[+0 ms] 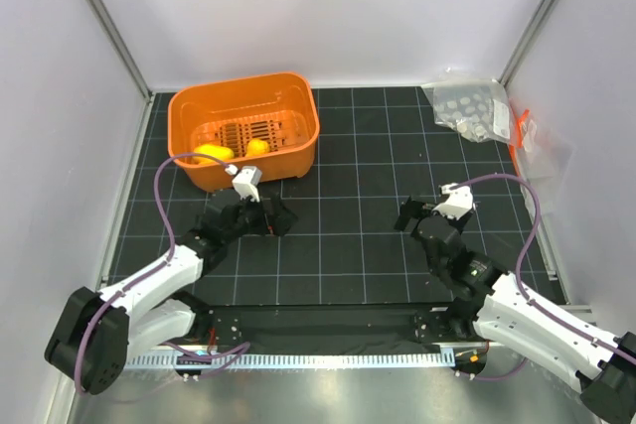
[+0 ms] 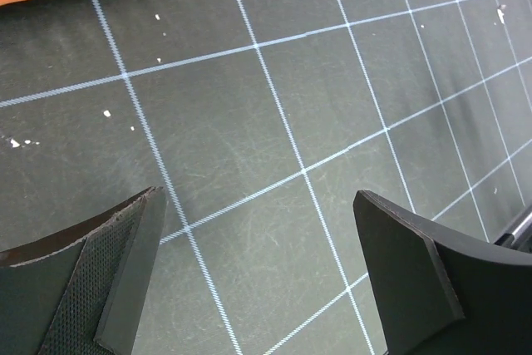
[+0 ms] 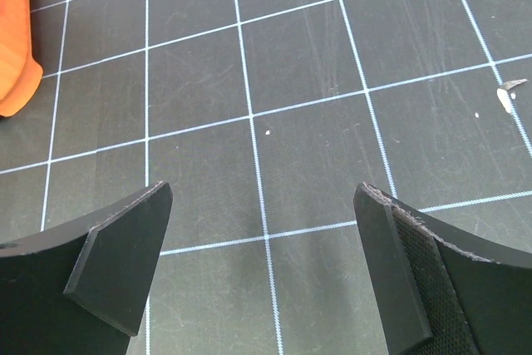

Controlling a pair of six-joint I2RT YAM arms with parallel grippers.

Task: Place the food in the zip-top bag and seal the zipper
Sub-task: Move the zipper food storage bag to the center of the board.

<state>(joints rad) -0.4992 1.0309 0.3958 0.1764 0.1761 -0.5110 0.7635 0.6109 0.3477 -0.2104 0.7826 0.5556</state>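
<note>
Left gripper (image 2: 259, 205) and right gripper (image 3: 263, 193) gape empty, likely poised for a first pick: the food (image 1: 212, 154) sits in the orange basket (image 1: 298, 138) beyond the left one's fingers.

free: table (image 1: 348, 230) middle to near edge, open for passing | obstacle: orange basket (image 1: 260, 168) at far-left corner | obstacle: dotted bag (image 1: 467, 106) at far-right corner, zip-top bag (image 1: 542, 146) along right edge
</note>
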